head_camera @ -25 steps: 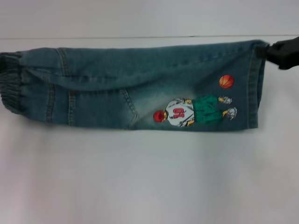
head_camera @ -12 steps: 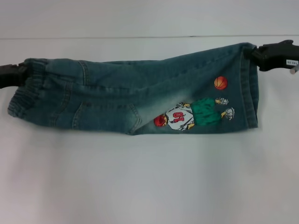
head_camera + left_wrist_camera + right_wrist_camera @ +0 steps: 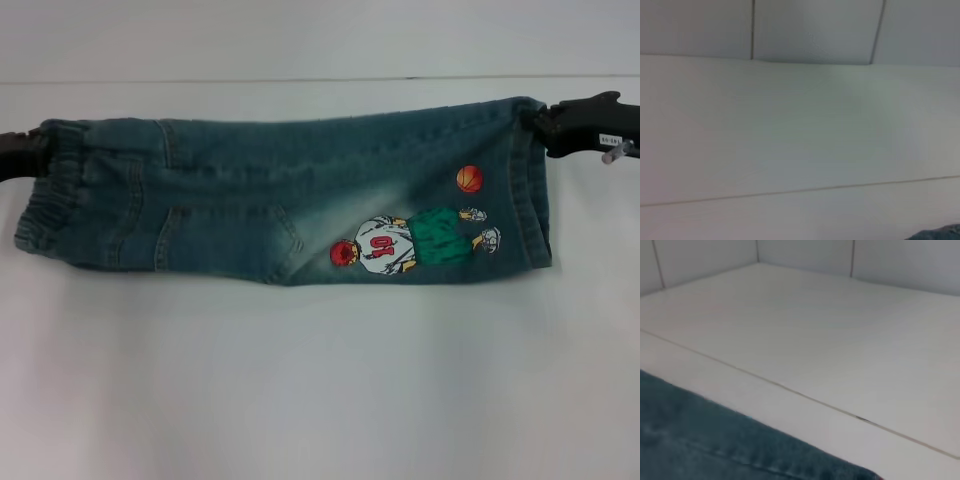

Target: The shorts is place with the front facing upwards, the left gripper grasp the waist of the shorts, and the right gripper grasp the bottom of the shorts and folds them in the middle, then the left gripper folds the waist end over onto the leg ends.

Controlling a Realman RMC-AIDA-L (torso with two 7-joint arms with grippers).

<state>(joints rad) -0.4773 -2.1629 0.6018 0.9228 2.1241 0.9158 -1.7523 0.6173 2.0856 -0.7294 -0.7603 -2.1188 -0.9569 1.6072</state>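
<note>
On the denim shorts (image 3: pixel 280 200), the printed basketball player (image 3: pixel 410 242) wears a white jersey bearing a red number that reads as 10, lying sideways, well below the right gripper (image 3: pixel 545 125); a small tag on that gripper is illegible

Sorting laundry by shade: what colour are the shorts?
Faded blue denim shorts with a cartoon basketball-player print; clearest in the head view.

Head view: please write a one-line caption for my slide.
Left gripper at the waist and right gripper at the hem of folded denim shorts on a white table.
</note>
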